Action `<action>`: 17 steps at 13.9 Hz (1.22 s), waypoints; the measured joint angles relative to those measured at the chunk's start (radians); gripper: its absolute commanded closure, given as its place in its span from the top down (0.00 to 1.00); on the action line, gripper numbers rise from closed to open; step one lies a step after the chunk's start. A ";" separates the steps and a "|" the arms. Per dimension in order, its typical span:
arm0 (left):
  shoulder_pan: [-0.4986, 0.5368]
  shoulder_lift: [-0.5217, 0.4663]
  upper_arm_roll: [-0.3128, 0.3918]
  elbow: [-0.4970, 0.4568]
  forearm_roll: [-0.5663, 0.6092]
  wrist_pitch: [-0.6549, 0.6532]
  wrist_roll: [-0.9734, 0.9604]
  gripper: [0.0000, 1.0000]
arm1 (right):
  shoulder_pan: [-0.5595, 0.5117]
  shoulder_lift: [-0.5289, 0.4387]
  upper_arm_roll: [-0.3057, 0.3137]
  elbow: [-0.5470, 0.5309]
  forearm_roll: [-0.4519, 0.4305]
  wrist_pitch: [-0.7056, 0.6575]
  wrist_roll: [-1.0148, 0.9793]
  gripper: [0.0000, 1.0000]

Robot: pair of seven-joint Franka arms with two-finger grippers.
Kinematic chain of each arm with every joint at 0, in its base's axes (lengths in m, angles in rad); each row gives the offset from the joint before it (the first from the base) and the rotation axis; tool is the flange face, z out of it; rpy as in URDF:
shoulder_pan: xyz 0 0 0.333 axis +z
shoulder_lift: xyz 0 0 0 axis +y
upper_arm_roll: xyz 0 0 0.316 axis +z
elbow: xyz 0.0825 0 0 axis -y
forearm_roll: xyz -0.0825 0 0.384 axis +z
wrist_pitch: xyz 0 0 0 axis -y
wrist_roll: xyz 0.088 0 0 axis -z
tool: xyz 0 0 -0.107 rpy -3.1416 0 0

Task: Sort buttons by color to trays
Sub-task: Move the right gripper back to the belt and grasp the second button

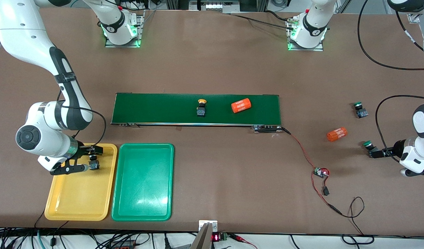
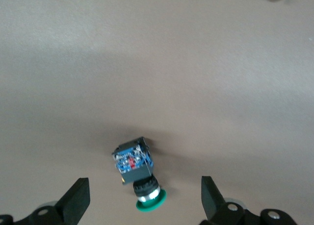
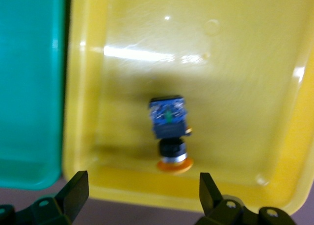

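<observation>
A button with a yellow-orange cap (image 3: 170,131) lies on its side in the yellow tray (image 3: 230,87), close to the rim. My right gripper (image 3: 142,195) hangs open just above it, touching nothing. From the front, that gripper (image 1: 87,159) is over the corner of the yellow tray (image 1: 77,200) farthest from the camera, with the button (image 1: 93,164) under it. The green tray (image 1: 142,180) lies beside the yellow one. A second yellow-capped button (image 1: 201,107) sits on the conveyor belt. My left gripper (image 2: 144,198) is open above a green-capped button (image 2: 138,169) lying on the table (image 1: 368,144). Another green-capped button (image 1: 360,110) lies farther from the camera.
The dark-green conveyor belt (image 1: 156,109) also carries an orange cylinder (image 1: 241,105). A second orange cylinder (image 1: 337,134) lies on the table near the green buttons. A red and black cable runs from the belt to a small circuit board (image 1: 320,172).
</observation>
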 measured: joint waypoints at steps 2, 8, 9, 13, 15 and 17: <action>0.001 0.015 0.007 0.000 0.000 0.023 -0.015 1.00 | 0.032 -0.050 0.026 0.004 0.010 -0.107 0.104 1.00; 0.005 0.055 0.057 0.001 0.000 0.128 -0.021 1.00 | 0.246 -0.176 0.069 -0.054 0.013 -0.193 0.429 1.00; 0.006 0.064 0.061 0.001 0.000 0.142 -0.021 1.00 | 0.286 -0.180 0.069 -0.068 0.013 -0.188 0.485 1.00; -0.003 0.088 0.061 0.001 0.000 0.184 -0.022 1.00 | 0.397 -0.180 0.069 -0.119 0.012 -0.136 0.626 1.00; -0.002 0.102 0.062 0.001 0.000 0.195 -0.022 0.99 | 0.428 -0.184 0.069 -0.150 0.012 -0.095 0.636 1.00; 0.002 0.111 0.063 0.001 0.000 0.197 -0.022 0.70 | 0.456 -0.199 0.070 -0.193 0.012 -0.049 0.656 1.00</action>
